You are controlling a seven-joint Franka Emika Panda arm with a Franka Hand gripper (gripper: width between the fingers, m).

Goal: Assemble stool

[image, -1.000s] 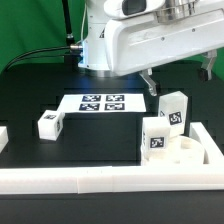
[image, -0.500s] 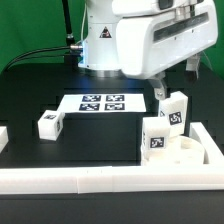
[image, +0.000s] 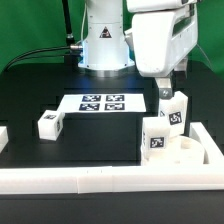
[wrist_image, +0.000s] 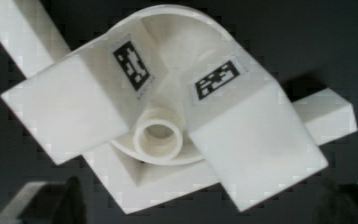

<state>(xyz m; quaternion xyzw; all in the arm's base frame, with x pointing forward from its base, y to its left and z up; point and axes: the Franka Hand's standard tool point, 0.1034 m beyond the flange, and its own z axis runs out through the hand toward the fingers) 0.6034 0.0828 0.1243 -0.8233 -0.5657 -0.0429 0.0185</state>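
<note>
The seat [image: 188,152] is lying flat on the table [image: 30,100], tucked into the corner of the rails [image: 100,181] at the exterior view's right. Two legs [image: 156,138] are standing upright on it, long axes vertical. A third leg [image: 48,124] is lying well apart, toward the exterior view's left. My claw [image: 165,92] is hanging open and empty just above the farther standing leg [image: 175,110]. I am judging these parts to be stiff, light, smooth plastic, so I am favouring a squeeze across a leg's flat sides.
</note>
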